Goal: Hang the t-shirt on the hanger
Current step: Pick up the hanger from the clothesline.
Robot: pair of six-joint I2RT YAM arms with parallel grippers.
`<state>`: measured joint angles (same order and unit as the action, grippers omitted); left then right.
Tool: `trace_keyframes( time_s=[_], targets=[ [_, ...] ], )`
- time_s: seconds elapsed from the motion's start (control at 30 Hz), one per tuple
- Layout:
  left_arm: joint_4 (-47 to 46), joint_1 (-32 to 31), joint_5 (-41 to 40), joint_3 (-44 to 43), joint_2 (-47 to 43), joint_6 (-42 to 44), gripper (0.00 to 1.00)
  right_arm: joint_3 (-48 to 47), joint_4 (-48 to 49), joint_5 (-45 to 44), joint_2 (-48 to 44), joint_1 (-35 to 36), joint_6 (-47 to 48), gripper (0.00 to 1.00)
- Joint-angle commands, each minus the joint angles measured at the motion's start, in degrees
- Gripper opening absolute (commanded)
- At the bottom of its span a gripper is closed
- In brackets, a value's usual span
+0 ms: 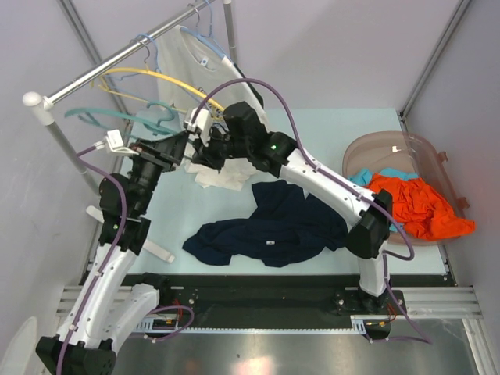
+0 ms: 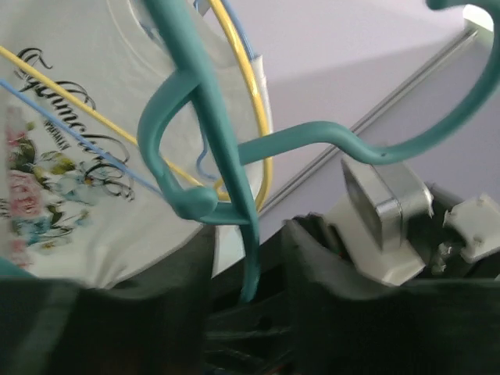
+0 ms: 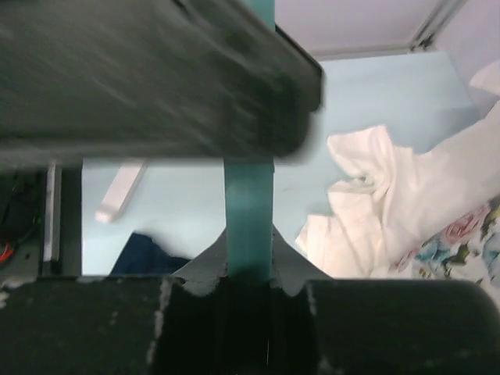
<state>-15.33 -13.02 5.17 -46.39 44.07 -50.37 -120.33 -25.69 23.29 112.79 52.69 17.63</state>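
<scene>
The navy t-shirt [image 1: 273,223] lies crumpled on the table in front of the arms, with a corner showing in the right wrist view [image 3: 144,254]. The teal hanger [image 1: 117,117] hangs by the rack at the left, and both grippers meet at its right end. My right gripper [image 3: 250,269] is shut on a flat teal bar of the hanger [image 3: 248,211]. My left gripper [image 2: 250,273] stands open. A thin bar of the hanger [image 2: 312,141] runs down between its fingers [image 2: 328,266] with a gap on each side.
A yellow hanger [image 1: 156,78] and a pale blue hanger carrying a printed white t-shirt [image 1: 191,47] hang on the metal rail [image 1: 117,58]. White cloth [image 1: 223,178] lies under the grippers. A basket [image 1: 437,152] with an orange garment [image 1: 418,205] stands at the right.
</scene>
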Motion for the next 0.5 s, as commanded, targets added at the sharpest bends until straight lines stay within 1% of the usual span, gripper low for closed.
trace_keyframes(
  time_s=[0.0,0.03,0.07,0.1,0.13,0.17,0.2,0.23,0.27,0.3,0.33,0.37,0.4,0.43,0.47],
  targets=[
    [3.4,0.1,6.3,2.7,-4.8,8.9,0.62,7.1,-0.3,3.7,-10.6,-3.9,0.6,0.0],
    [5.1,0.1,8.2,2.8,-5.7,12.9,0.78,9.1,-1.0,4.9,-12.6,-4.9,0.9,0.0],
    [6.8,0.1,12.6,2.9,-7.3,14.9,0.85,13.7,-1.8,6.7,-16.2,-6.6,1.9,0.0],
    [11.0,0.1,14.6,2.6,-8.0,17.0,0.94,15.7,-3.8,7.6,-18.3,-7.6,2.6,0.0],
    [13.9,0.1,16.8,2.4,-8.6,20.5,1.0,17.5,-5.0,8.2,-20.1,-8.5,3.2,0.0],
    [17.1,0.1,21.2,2.1,-9.4,22.4,1.0,21.2,-6.3,10.3,-23.5,-10.5,4.0,0.0],
    [22.8,0.1,24.2,1.1,-9.9,25.0,1.0,22.5,-10.2,11.2,-25.1,-11.4,7.5,0.0],
    [25.8,0.1,27.1,0.4,-10.2,32.0,1.0,24.4,-12.6,11.7,-26.7,-12.2,9.9,0.0],
    [28.9,0.1,30.1,-0.4,-10.8,36.0,1.0,28.2,-16.8,11.5,-30.4,-13.1,13.0,0.0],
    [35.2,0.1,34.7,-2.3,-11.0,40.4,1.0,30.6,-18.7,11.3,-32.2,-13.7,17.6,0.0],
    [38.1,0.1,35.9,-3.5,-11.1,47.8,1.0,32.7,-20.4,11.0,-34.3,-14.0,19.6,0.0],
    [41.1,0.0,36.8,-5.0,-11.0,52.2,1.0,34.8,-23.1,10.0,-36.2,-14.5,20.7,0.0],
    [46.2,0.1,39.0,-8.4,-10.5,56.0,1.0,39.3,-24.4,9.7,-40.0,-14.6,21.6,0.0],
    [49.1,0.0,41.3,-10.3,-10.1,64.8,1.0,41.3,-25.5,9.1,-41.8,-14.5,23.2,0.0],
    [52.4,0.0,43.0,-12.4,-9.3,69.7,1.0,43.6,-27.0,8.0,-43.5,-14.4,23.2,0.0]
  ],
)
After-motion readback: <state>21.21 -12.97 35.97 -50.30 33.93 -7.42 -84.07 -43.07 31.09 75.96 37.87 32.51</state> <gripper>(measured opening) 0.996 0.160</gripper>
